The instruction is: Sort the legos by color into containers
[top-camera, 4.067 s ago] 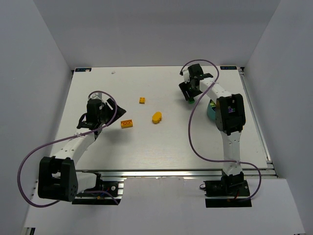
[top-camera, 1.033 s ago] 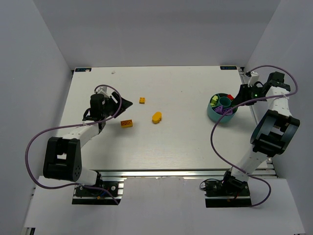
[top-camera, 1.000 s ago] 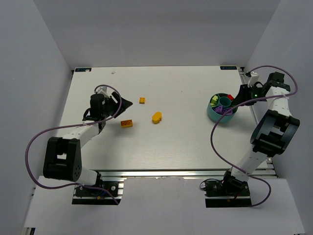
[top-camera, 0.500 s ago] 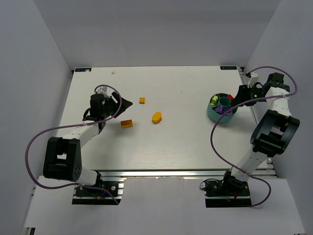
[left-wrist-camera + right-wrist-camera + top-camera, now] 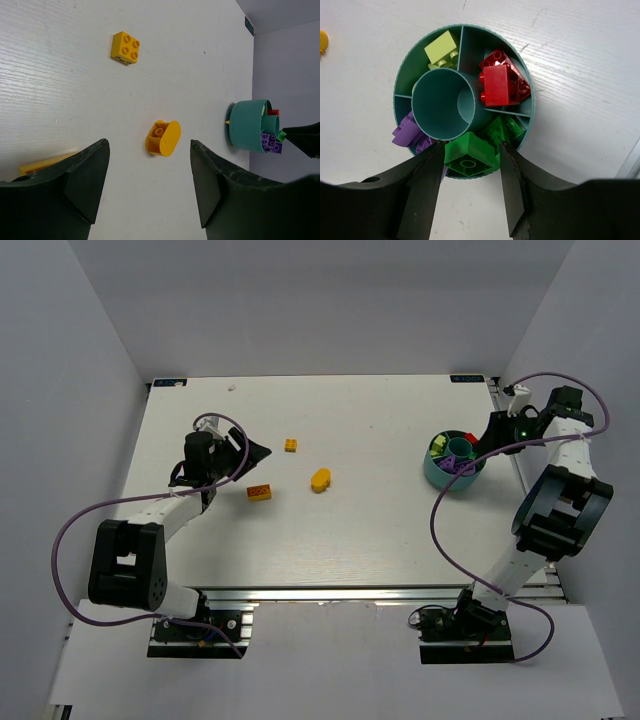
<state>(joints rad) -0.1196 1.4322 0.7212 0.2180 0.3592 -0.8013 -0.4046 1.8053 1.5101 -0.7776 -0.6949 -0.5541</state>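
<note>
My right gripper [image 5: 471, 145] is opening to let go of a green brick [image 5: 470, 154] over the near edge of the teal bowl [image 5: 400, 85]. The bowl's compartments hold a lime brick [image 5: 442, 47], red bricks [image 5: 500, 85], purple bricks [image 5: 407, 134] and another green brick [image 5: 509, 129]. The bowl [image 5: 432, 472] stands at the table's right side under the right gripper [image 5: 482, 443]. My left gripper [image 5: 149, 150] is open and empty, low over the table at the left. Ahead of it lie an oval orange-yellow brick [image 5: 163, 138], a yellow square brick [image 5: 125, 48] and an orange brick [image 5: 47, 163].
In the top view the yellow brick [image 5: 290, 445], the oval brick [image 5: 320, 479] and the orange brick [image 5: 260, 492] lie just right of the left gripper [image 5: 258, 451]. Grey walls enclose the white table [image 5: 330, 540]. The bowl stands close to the table's right edge.
Since four seconds ago the right arm has carried the green brick from the back middle of the table to over the bowl. Now the right gripper is moving and opening.
</note>
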